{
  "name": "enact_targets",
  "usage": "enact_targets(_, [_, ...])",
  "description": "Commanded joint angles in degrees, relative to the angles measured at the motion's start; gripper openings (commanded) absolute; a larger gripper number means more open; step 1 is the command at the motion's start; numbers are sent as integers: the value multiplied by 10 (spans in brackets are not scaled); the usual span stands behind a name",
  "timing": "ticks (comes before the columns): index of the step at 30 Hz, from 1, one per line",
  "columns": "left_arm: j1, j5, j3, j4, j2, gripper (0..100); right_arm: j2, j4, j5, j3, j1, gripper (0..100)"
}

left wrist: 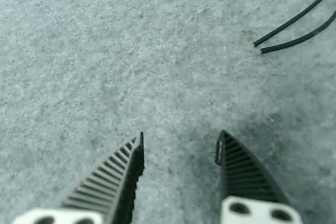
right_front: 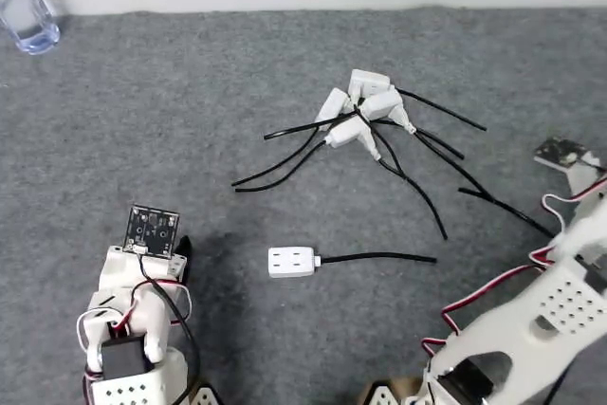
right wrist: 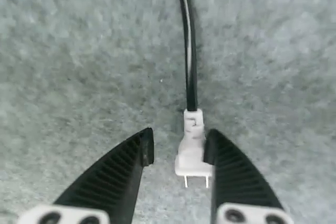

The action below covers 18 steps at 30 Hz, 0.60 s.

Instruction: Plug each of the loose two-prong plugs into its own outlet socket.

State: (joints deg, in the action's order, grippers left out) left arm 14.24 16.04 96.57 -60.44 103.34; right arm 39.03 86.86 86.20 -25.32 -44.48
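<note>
Grey felt-covered bench [right_front: 190,120] seen from above, with two white robot arms at its near edge.

The left end effector [left wrist: 181,139] holds its ribbed black fingers [left wrist: 123,174] spread apart over bare felt. Ahead of it and off to one side lie two loose black cord ends [left wrist: 294,30].

The right end effector [right wrist: 179,139] has its fingers apart too. A small white two-prong plug [right wrist: 191,156] lies flat on the felt between them, close against the inner face of one finger [right wrist: 233,177] and apart from the other. Its two metal prongs point back toward the wrist, and its black cord [right wrist: 189,51] runs straight away ahead of the end effector.

In the high view, a white rectangular outlet block [right_front: 291,261] lies sockets-up between the two arms, apart from both, with a black lead [right_front: 379,256] trailing toward the right arm's side. Farther out, well beyond both arms, sits a tangled cluster of white plugs [right_front: 360,111] with black cords fanning outward. A clear container [right_front: 27,11] stands at the far corner beyond the left arm.
</note>
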Motion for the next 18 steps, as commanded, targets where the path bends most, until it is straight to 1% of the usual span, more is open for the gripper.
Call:
enact_targets(1, [-2,-5,-2,15,6,207,2,0,20,-29,-20,211])
enact_targets(7, [-2,-5,-2,13,6,207,6,-27,33,-29,-44,209])
enact_targets(8, [-2,-5,-2,13,6,207,6,-27,33,-29,-44,194])
enact_targets(9, [-2,-5,-2,13,6,207,6,-27,33,-29,-46,162])
enact_targets(12, [-2,-5,-2,13,6,207,6,-29,36,-29,-47,19])
enact_targets(13, [-2,-5,-2,13,6,207,7,-29,36,-27,-47,2])
enact_targets(15, [-2,-5,-2,12,6,207,15,-29,36,-26,-47,37])
enact_targets(18, [-2,-5,-2,11,6,207,40,-36,36,-29,-46,31])
